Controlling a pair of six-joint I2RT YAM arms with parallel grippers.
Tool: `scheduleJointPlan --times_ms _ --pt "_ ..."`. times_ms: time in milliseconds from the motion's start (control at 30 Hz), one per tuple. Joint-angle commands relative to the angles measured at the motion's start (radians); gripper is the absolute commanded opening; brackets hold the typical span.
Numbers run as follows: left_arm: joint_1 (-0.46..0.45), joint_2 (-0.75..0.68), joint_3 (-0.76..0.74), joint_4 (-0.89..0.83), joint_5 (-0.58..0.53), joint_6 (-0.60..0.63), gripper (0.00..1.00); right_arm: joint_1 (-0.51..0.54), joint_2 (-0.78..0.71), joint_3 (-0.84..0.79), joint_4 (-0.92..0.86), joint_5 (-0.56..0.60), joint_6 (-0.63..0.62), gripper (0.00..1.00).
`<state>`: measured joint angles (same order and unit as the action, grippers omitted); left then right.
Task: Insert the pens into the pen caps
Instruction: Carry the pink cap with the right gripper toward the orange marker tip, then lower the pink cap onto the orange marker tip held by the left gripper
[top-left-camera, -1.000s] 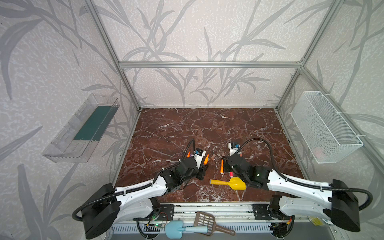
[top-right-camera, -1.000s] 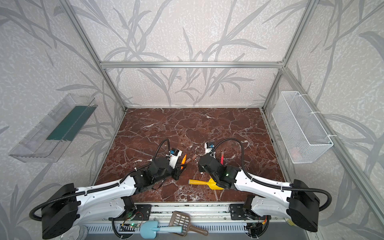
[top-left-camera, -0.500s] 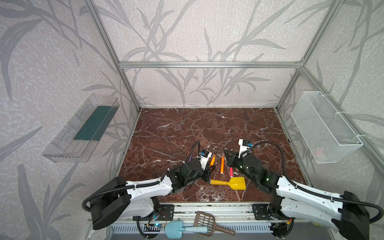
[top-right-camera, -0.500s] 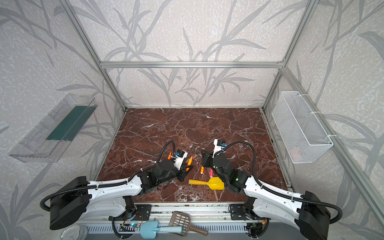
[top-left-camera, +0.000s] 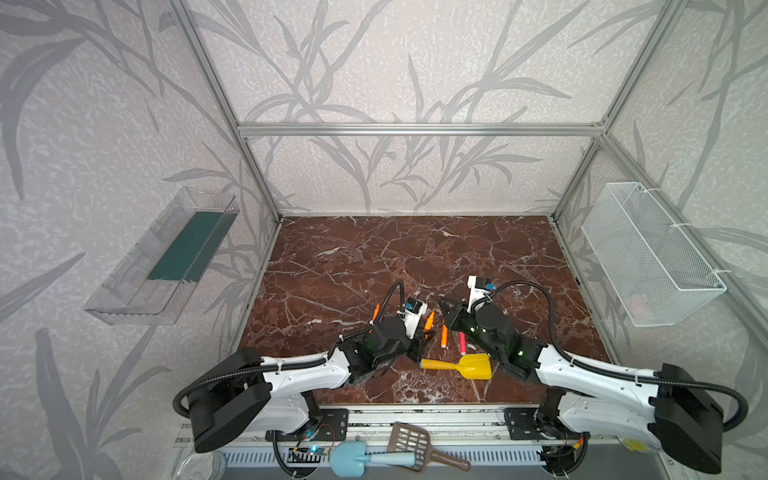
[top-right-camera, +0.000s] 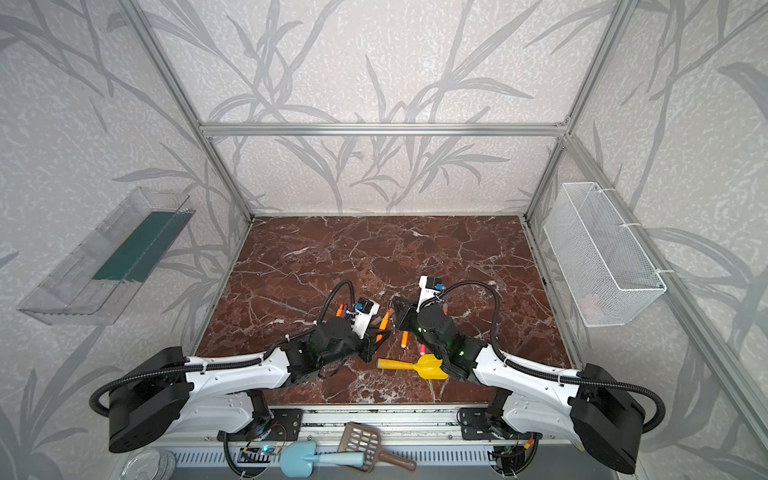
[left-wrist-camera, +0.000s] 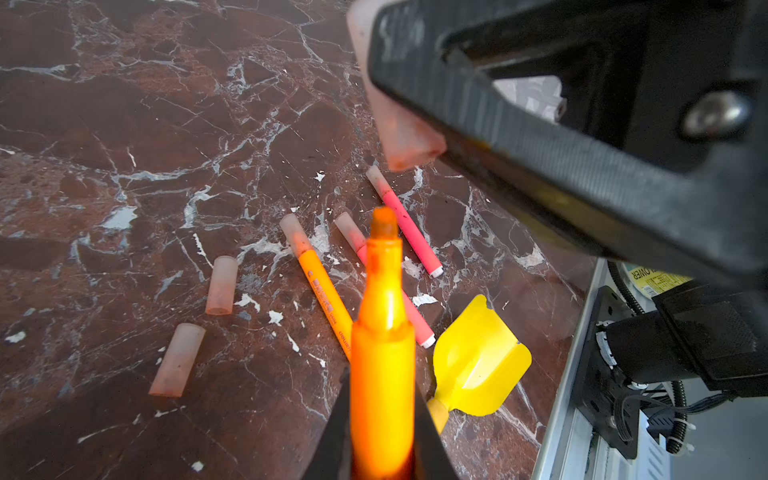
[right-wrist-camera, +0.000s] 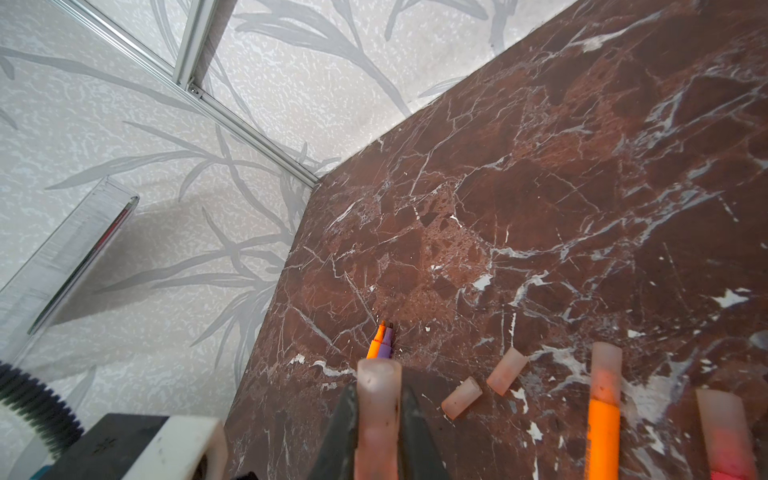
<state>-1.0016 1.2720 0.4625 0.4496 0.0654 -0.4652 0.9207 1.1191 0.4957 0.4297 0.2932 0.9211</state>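
Your left fingers (left-wrist-camera: 332, 440) are gripping a thin orange marker pen (left-wrist-camera: 382, 324), tip pointing toward the short translucent pinkish cap (right-wrist-camera: 379, 386) your right fingers (right-wrist-camera: 341, 424) are clamping. Both are hovering close but apart over the near-middle red marble bench (top-left-camera: 374, 257).

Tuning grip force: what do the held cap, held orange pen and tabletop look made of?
Cap: frosted translucent plastic; pink stain shows through.
Orange pen: glossy plastic; bright highlight along barrel.
Tabletop: red-brown marble look, white veins; real stone or printed laminate, cannot tell.
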Motion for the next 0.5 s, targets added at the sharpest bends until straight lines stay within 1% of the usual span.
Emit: scheduleJointPlan --times_ms 0,167,333,467 --pt "-0.006 0.006 0.030 0.027 0.006 -0.004 0.00 -0.006 0.015 0.032 0.058 -0.014 0.010 0.01" --pt "-0.006 0.010 0.031 0.025 0.005 -0.003 0.00 -0.006 0.035 0.038 0.061 -0.037 0.022 0.00" --pt "-0.006 0.016 0.029 0.025 -0.021 -0.003 0.00 -0.004 0.024 0.042 0.021 -0.093 0.021 0.00" --pt "-0.005 0.012 0.022 0.029 -0.040 -0.008 0.00 -0.006 0.031 0.030 0.024 -0.110 0.031 0.00"
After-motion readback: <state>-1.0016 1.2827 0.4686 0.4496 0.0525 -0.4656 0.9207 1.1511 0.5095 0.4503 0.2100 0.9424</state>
